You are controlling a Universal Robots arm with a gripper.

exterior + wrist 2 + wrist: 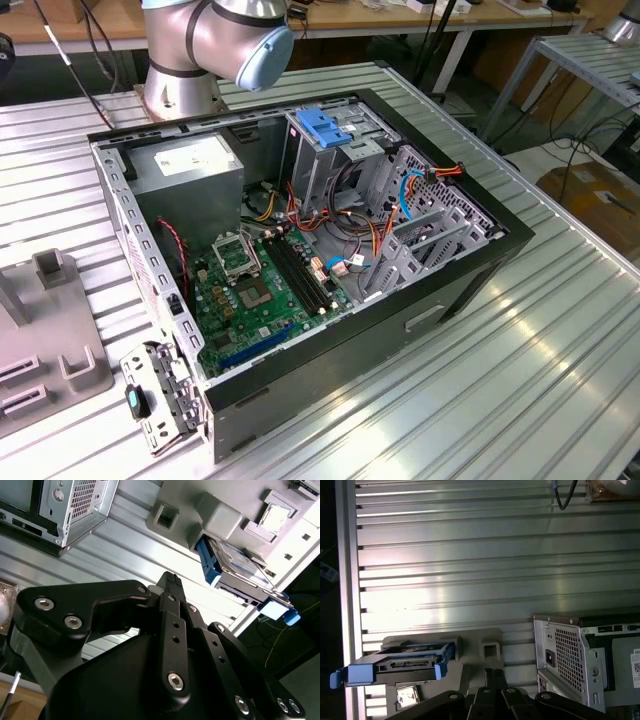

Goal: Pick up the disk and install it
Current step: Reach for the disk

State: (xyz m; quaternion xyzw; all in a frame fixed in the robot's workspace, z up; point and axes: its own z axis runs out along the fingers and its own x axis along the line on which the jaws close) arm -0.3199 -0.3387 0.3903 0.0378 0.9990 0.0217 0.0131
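**Gripper pinched shut, empty, short of the disk**

I am holding my black metal gripper (170, 577) with its fingertips pressed together, and nothing is sitting between them. I am hovering over the ribbed aluminium table (470, 565), touching nothing.

The disk (241, 562), a flat grey-metal drive in a bright blue plastic carrier, is lying in a grey moulded plastic holder (220, 515) ahead of my fingertips and off to one side, well clear of them. In the first wrist view its blue end is sticking out past the holder's edge.

The open black tower computer case (440, 290) is lying on its side on the same table, on the opposite side of my fingertips from the disk. In the exterior view its green motherboard (255, 290) is showing.
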